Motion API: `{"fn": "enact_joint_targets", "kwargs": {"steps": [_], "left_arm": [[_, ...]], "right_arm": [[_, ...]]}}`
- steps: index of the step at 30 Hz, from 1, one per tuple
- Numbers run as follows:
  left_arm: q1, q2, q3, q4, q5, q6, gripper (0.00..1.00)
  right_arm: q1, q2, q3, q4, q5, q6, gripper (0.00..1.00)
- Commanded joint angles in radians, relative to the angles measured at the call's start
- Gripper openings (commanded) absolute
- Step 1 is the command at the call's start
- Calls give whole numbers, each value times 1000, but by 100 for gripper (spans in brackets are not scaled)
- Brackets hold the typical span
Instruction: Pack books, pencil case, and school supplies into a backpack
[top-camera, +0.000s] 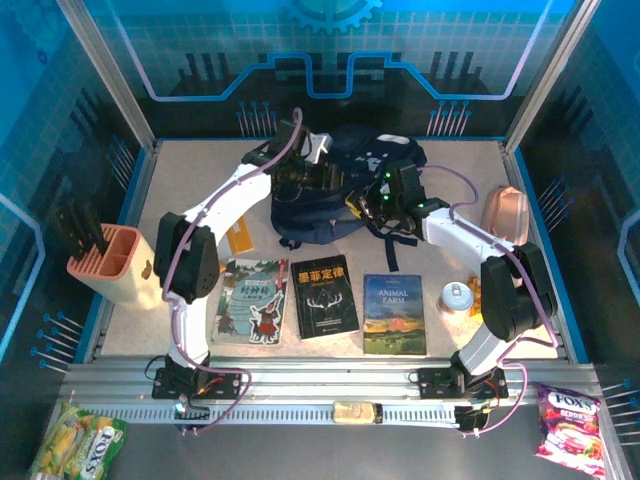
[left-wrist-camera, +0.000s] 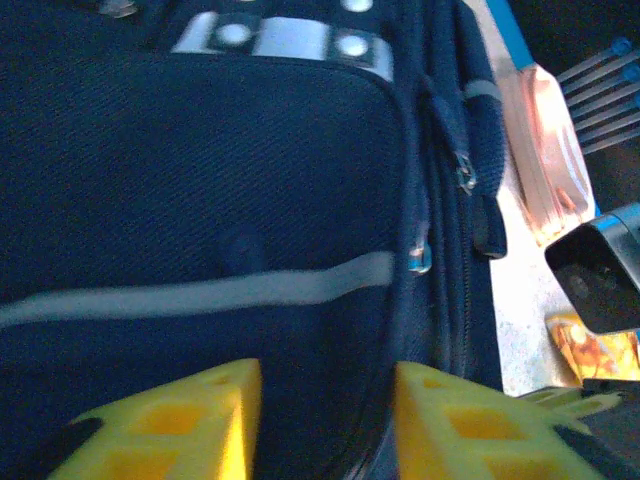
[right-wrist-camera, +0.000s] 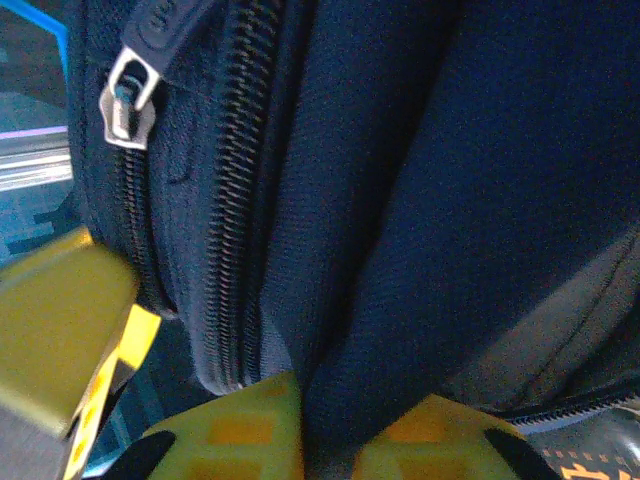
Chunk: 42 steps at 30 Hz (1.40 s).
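The navy backpack (top-camera: 345, 195) lies at the back middle of the table. My right gripper (right-wrist-camera: 335, 440) is shut on a fold of the backpack's (right-wrist-camera: 420, 200) fabric, just right of a zipper (right-wrist-camera: 235, 200). My left gripper (left-wrist-camera: 325, 430) is open over the backpack's (left-wrist-camera: 200, 180) front panel, below its pale stripe (left-wrist-camera: 200, 295). Three books lie in a row near the front: a grey-teal one (top-camera: 250, 300), a black one (top-camera: 327, 297) and "Animal Farm" (top-camera: 394, 313). The pinkish pencil case (top-camera: 507, 212) sits at the back right. An orange-yellow pad (top-camera: 240, 240) lies by the left arm.
A pink rack (top-camera: 110, 262) with black pieces stands at the left edge. A small round tin (top-camera: 457, 296) sits by the right arm. Two snack bags (top-camera: 75, 440) (top-camera: 570, 425) lie outside the front rail. Dark printed panels stand around the table.
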Motion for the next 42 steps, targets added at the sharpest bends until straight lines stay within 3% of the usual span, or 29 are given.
{"fn": "enact_joint_targets", "kwargs": {"steps": [1,7,13,27,34,42], "left_arm": [[15,-195,-128,50,-154,-57,49],[-29,-421,-446,111,-253,-201,55],[-151,-466,-610,186,-301,-332,52],[-287,-219,-441,165,-468,-264,40],[-303,-172,-411,131,-583,-254,33],[-305,-162,-415,105,-630,-261,25]], "right_arm": [[3,1,39,4,-4,-37,14],[4,-16,46,6,-4,-74,12],[5,-19,53,12,-14,-82,13],[10,-25,50,30,-21,-70,13],[9,-33,42,34,-16,-70,13],[9,-31,36,42,-15,-63,13]]}}
